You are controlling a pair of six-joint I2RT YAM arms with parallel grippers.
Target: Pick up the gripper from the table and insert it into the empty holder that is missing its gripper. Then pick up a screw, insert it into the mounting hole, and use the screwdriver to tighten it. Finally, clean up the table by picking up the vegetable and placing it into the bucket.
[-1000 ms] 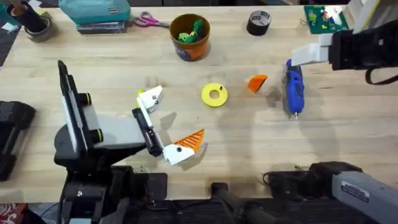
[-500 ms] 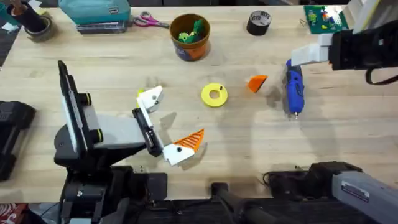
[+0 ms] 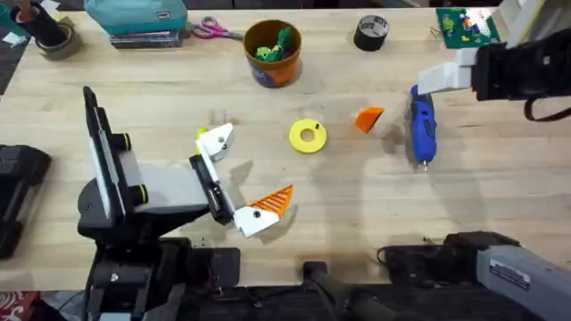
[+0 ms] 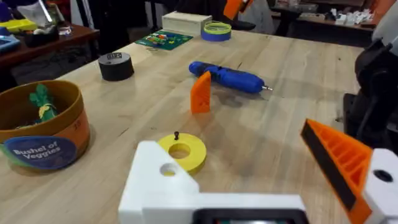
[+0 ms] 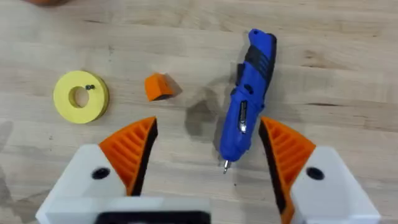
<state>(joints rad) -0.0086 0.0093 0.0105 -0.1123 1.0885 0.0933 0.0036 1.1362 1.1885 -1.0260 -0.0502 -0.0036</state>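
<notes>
The right gripper (image 5: 205, 162) hovered over the counter (image 3: 500, 196), fingers apart, the blue screwdriver (image 5: 245, 99) lying between them. The loose orange gripper (image 3: 368, 119) stood just beside the screwdriver, near the yellow ring (image 3: 308, 135). The left gripper (image 3: 234, 178), fingers spread wide, rested well apart; its bare holder (image 3: 215, 140) lacked a tip.

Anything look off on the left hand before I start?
Yes. The left hand has an orange pad on one finger; the other, the holder, is bare white. The gripper stands loose beside the screwdriver.
</notes>
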